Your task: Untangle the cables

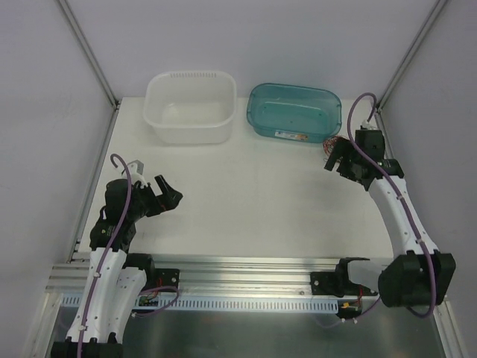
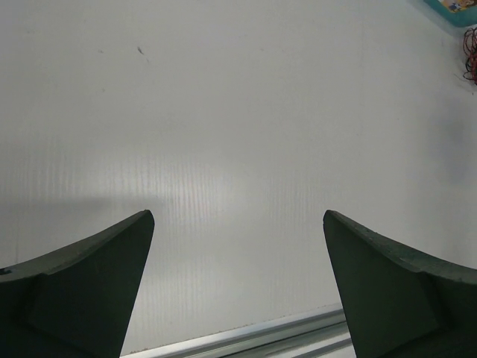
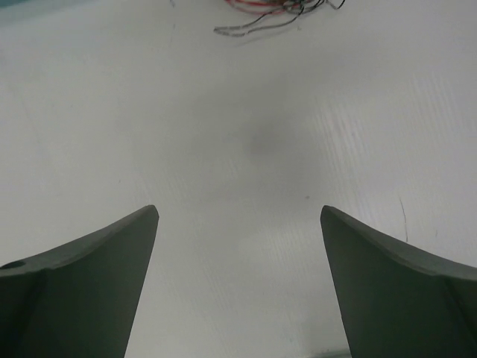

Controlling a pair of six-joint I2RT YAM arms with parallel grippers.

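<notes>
Left gripper [image 1: 170, 195] and right gripper [image 1: 331, 157] both hang released and empty above the table [image 1: 261, 201] as the cables [image 3: 272, 10] lie in a red-and-black clump at the near right corner of the teal bin [image 1: 251, 104], untangling not yet begun.

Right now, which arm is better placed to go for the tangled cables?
Right. The right gripper, open, hangs just short of the cables beside the teal bin; the left gripper, also open, sits across the table from them.

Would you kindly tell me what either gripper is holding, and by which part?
Nothing is held: the left gripper and right gripper are open, the cables untouched.
</notes>
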